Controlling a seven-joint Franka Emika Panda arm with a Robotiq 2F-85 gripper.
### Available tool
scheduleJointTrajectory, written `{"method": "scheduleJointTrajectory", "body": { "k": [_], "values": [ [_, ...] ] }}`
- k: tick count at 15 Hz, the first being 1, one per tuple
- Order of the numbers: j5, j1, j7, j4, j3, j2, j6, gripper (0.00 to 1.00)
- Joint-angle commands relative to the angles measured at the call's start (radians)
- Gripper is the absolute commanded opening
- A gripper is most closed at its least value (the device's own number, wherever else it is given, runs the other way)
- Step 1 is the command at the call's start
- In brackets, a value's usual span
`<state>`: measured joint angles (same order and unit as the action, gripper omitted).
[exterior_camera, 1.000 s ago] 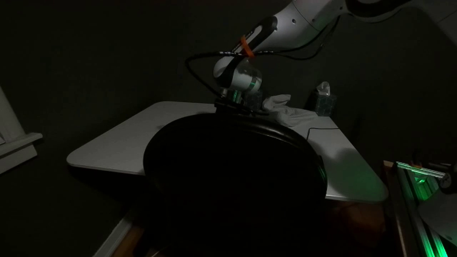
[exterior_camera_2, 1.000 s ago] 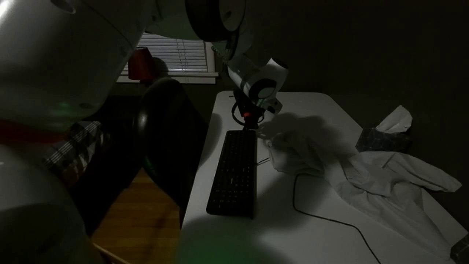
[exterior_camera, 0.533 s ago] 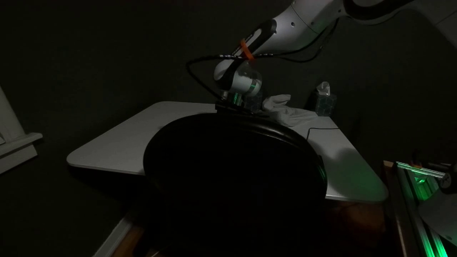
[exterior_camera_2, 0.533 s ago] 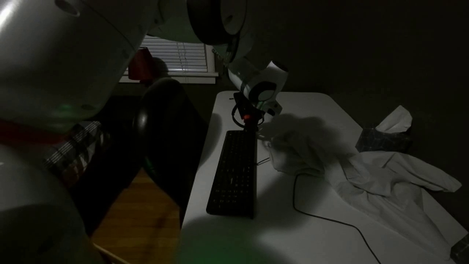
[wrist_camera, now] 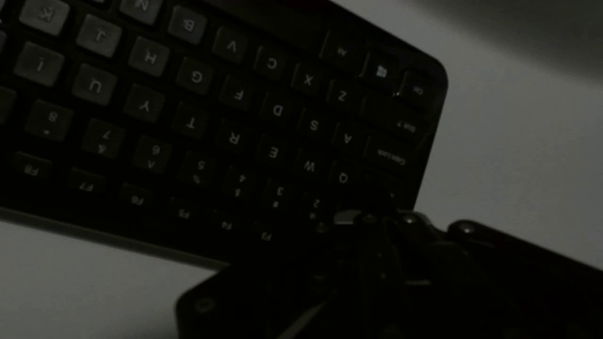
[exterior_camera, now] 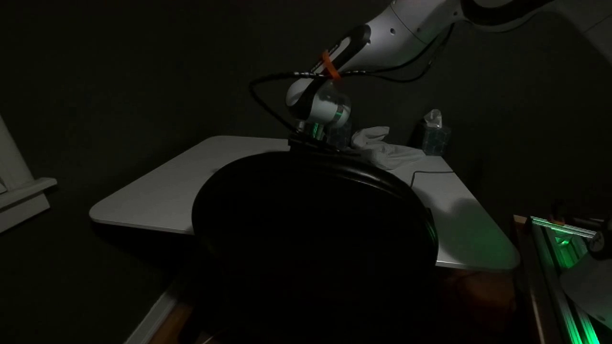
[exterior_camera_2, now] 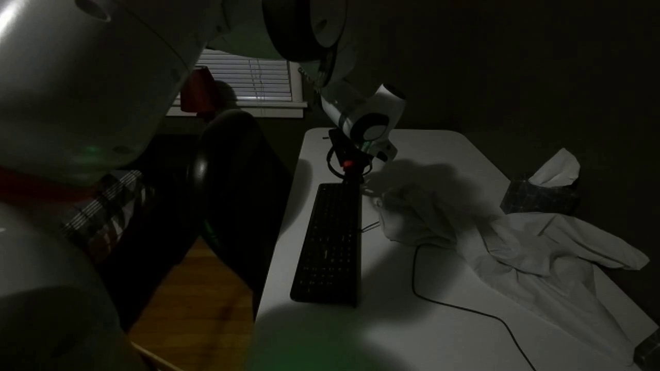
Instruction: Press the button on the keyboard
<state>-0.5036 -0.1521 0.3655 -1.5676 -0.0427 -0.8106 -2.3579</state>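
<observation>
A black keyboard (exterior_camera_2: 329, 242) lies on the white table, and its far end is under my gripper (exterior_camera_2: 352, 179) in an exterior view. In the wrist view the keyboard (wrist_camera: 188, 122) appears upside down, with white letters. There my gripper (wrist_camera: 374, 200) looks shut and empty, very dark against the keys. Its fingertips are over the corner by the Q key (wrist_camera: 343, 178) and cover part of the keys beside it. I cannot tell whether the tips touch a key. In an exterior view the chair back hides the keyboard and fingertips; only the gripper's upper part (exterior_camera: 308, 143) shows.
A black chair (exterior_camera_2: 221, 190) stands at the table edge; its back (exterior_camera: 311, 229) blocks much of an exterior view. A white cloth (exterior_camera_2: 474, 237), a tissue box (exterior_camera_2: 539, 197) and a black cable (exterior_camera_2: 464, 308) lie on the white table (exterior_camera: 172, 186) beside the keyboard.
My gripper lowered a little toward the keyboard between one second and half a second ago, then rose slightly. The keyboard and the other objects stay in place.
</observation>
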Motion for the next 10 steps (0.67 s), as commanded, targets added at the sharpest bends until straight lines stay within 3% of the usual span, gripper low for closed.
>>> {"method": "scheduleJointTrajectory", "body": {
  "k": [1, 7, 10],
  "values": [
    [-0.006, 0.0, -0.038, -0.057, 0.003, 0.062, -0.009, 0.0],
    [0.017, -0.006, -0.092, -0.194, 0.013, 0.197, 0.141, 0.0],
    [0.085, 0.026, -0.066, -0.304, 0.07, 0.28, 0.224, 0.0]
  ]
}}
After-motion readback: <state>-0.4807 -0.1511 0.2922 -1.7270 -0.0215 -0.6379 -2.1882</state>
